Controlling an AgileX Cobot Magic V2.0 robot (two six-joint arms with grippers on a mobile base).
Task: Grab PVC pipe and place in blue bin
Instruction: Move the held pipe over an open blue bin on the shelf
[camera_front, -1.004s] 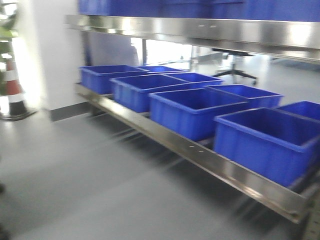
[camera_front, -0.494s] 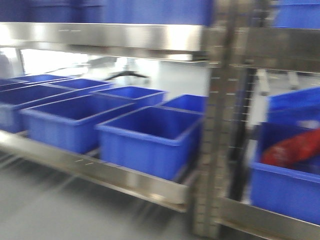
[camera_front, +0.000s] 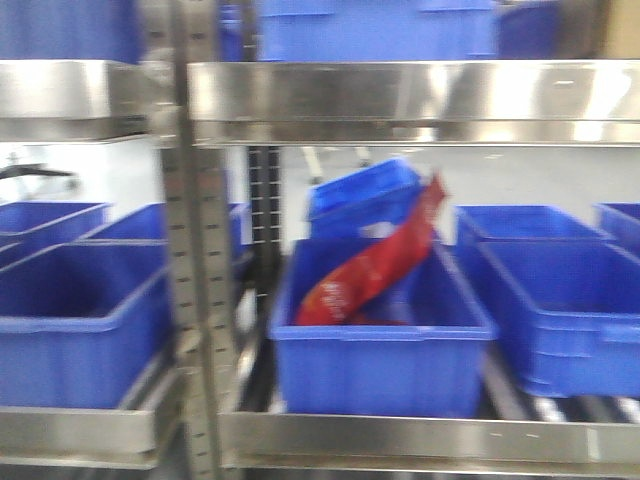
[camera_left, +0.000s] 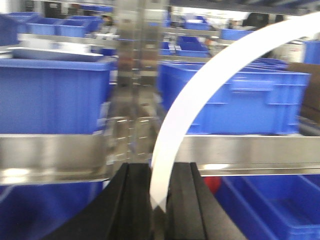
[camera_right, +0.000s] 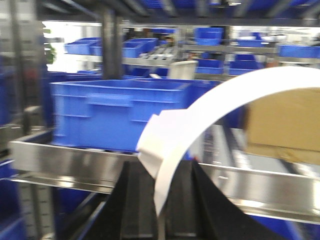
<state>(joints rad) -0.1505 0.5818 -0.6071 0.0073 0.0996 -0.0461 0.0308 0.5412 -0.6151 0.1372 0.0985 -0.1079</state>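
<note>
Your left pincer (camera_left: 159, 200) is pressed together on a thin white band (camera_left: 200, 85). In the left wrist view, the thin white band rises from between the two black fingers (camera_left: 132, 205) and arcs up to the right until it leaves the picture. Behind it runs a steel rail (camera_left: 250, 155) with blue crates (camera_left: 50, 95) above it and below it.

Your right pincer (camera_right: 160, 212) is likewise clamped on a white strap (camera_right: 215, 100) of the same kind. This one curves up and away to the right, with a small flat tab (camera_right: 160, 130) folded out near its lower end, just above the fingers (whether it is a separate piece from the one in the left pincer, you cannot tell from these views). A brown cardboard box (camera_right: 282, 125) stands at the right behind it, and a large blue crate (camera_right: 115, 115) at the left.

The front view is blurred. It shows a blue bin (camera_front: 375, 370) sitting behind the lower rail (camera_front: 420, 440), right of a perforated upright post (camera_front: 190, 250). A red packet (camera_front: 375, 265) leans slantwise inside the bin, its top end above the rim. A tilted blue crate (camera_front: 360, 195) sits behind it.
</note>
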